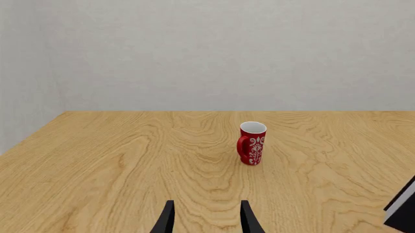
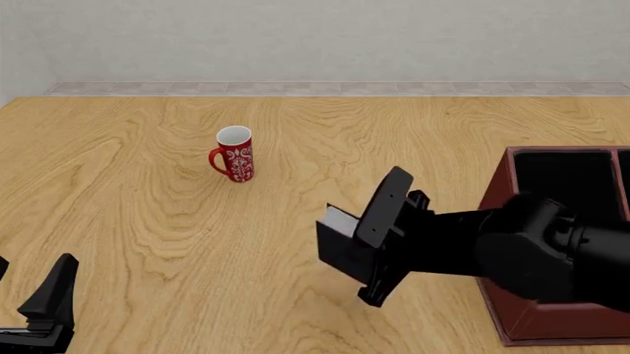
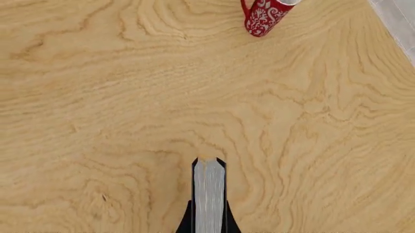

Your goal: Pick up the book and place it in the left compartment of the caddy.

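The book point(image 2: 347, 247) is held in the right gripper point(image 2: 379, 236), whose two fingers are pressed flat on its covers — one on each side. It is lifted off the wooden table point(image 2: 147, 221), a little way out in front of the arm, with the caddy point(image 2: 512, 310) close behind the gripper, beside the arm.

The book is thick and hard, so it is judged to be stiff and a bit heavy. Its black covers look smooth and could slip if the squeeze is weak. The best place to be held is across both covers, near the middle, and that is how it is held here.

In the right wrist view the white pages point(image 3: 209, 194) face back toward the gripper. The book's long side seems to run along the fingers, tilted, not level.

The left gripper point(image 1: 206, 218) hangs with its fingers apart, holding nothing. The red mug point(image 2: 233, 154) stands well away from both grippers.
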Available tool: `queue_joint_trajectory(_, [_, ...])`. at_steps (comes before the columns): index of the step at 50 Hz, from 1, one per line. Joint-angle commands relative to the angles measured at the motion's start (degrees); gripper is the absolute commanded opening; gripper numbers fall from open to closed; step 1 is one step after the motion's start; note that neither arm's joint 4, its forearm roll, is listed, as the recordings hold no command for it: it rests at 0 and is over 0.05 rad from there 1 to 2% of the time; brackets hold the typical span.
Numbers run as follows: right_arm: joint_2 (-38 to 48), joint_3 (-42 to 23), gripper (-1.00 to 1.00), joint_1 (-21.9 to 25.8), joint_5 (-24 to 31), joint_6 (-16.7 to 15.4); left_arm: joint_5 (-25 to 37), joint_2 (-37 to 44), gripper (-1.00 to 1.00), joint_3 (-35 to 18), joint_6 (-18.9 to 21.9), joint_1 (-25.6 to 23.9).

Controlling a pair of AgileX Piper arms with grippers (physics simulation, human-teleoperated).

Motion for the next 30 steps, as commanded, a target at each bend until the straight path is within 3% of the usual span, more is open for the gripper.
queue_joint_trajectory(1, [-3.4, -2.61, -1.0, 0.04, 3.48, 1.36, 0.0, 0.0, 1.0, 0.0, 0.0, 0.0])
queue_joint_trajectory(30, [-9.28, -8.26, -1.0, 0.0, 13.67, -0.67, 0.0, 0.0, 1.0, 0.0, 0.0, 0.0])
